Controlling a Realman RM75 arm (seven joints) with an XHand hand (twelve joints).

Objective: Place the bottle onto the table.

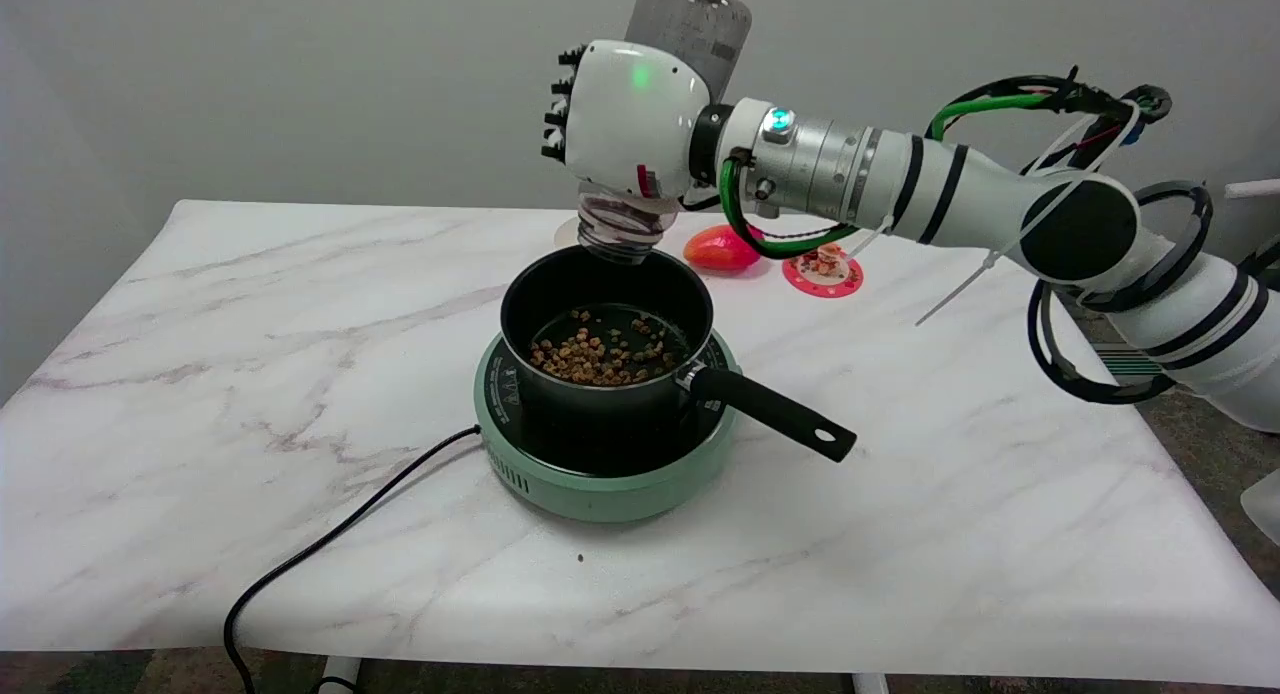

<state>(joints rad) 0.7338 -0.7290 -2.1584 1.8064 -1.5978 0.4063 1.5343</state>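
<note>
Marble table [200, 394] — right hand [628, 119] holds the bottle [640, 154] inverted over the pot [606, 344]; fingers [556, 114] mostly hidden.

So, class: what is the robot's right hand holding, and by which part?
The right hand grips an upturned bottle around its body, mouth down over the pot.

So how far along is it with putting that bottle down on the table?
Looks done: brown bits already lie in the pot on the green cooker. In hand: the right hand holds the bottle upside down, its mouth just above the pot's rim. Left: turning it upright, setting it on the table and letting go.
</note>
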